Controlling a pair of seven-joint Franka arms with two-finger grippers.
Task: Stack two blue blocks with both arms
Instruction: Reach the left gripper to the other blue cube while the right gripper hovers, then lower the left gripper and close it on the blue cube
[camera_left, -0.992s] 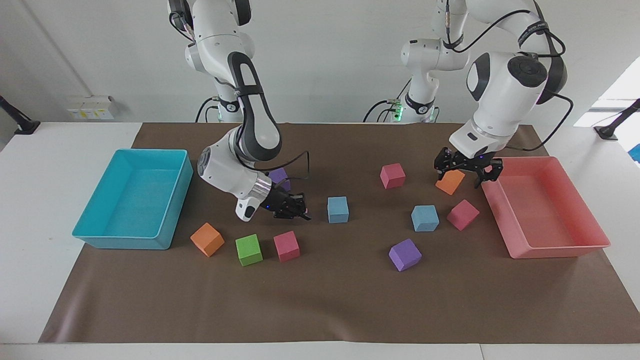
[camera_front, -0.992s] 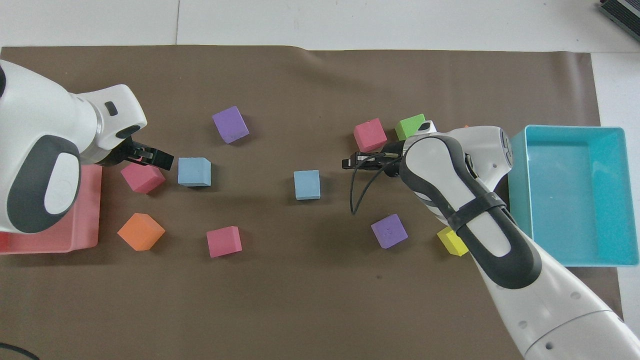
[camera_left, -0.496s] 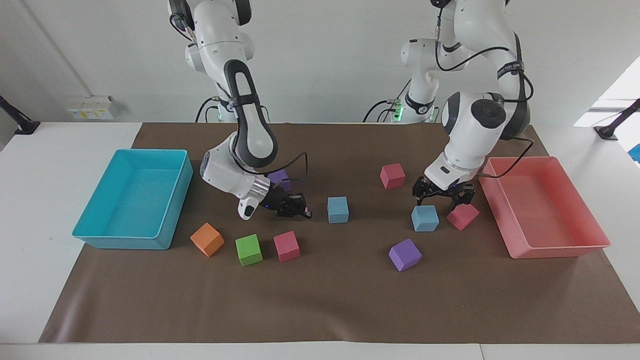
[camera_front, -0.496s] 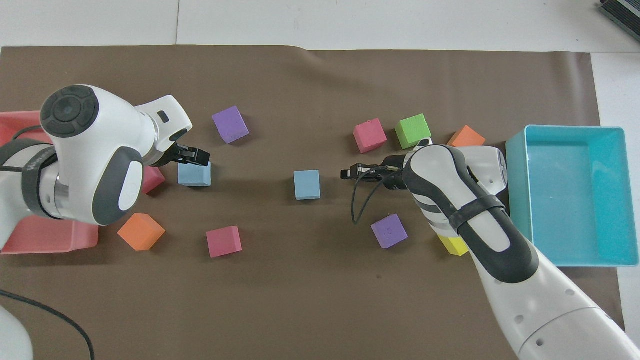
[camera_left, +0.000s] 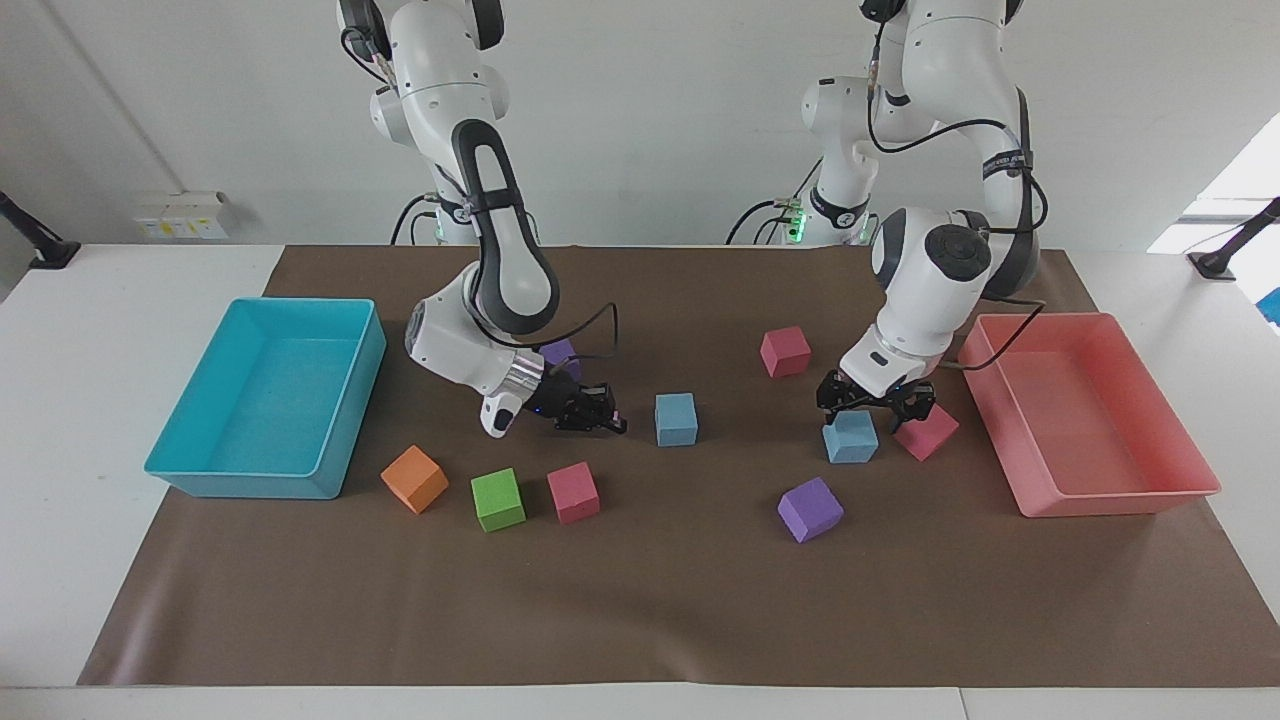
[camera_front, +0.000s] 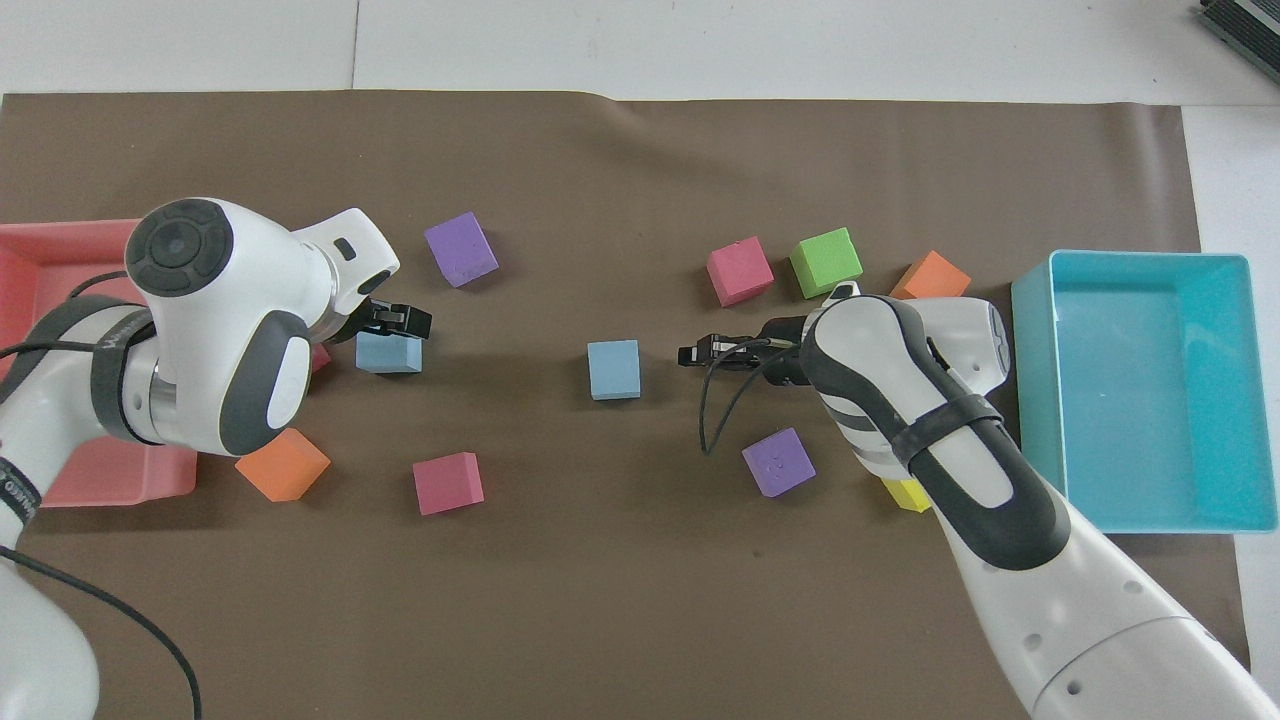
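The brown mat covers most of the table, smooth with a faint crease, and everything sits on it. The turquoise tray at the right arm's end is a deep, matte rectangle; the pink tray at the left arm's end is half hidden under the left arm from overhead. A yellow cube peeks out from under the right arm (only a corner shows).

The left gripper hangs just over the blue block that lies beside the pink tray, fingers spread wide to either side of its top, not clearly touching. A pink cube next to it is partly covered.

The other blue block sits nearer the mat's middle, well apart from the pink tray. The right gripper, pressed together and empty, lies low just beside it.

The cubes are soft-looking matte foam.
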